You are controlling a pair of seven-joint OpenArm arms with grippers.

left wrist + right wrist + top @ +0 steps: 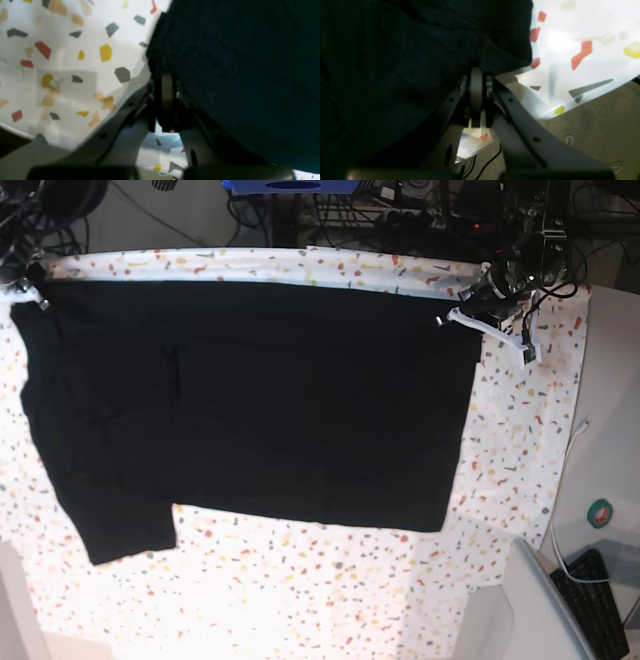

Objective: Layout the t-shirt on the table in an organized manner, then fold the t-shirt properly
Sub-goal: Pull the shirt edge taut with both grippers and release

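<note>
T-shirt [260, 400] spread plain side up on table [330, 590]. Left gripper [167, 87] clamped on far hem corner, right gripper on far shoulder corner. Soft, light, limp; best held by corners.

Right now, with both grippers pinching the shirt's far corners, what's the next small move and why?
Probably open both and let go: the t-shirt already lies spread, plain side up, on the table, while the left gripper and right gripper are shut on its far edge.
</note>
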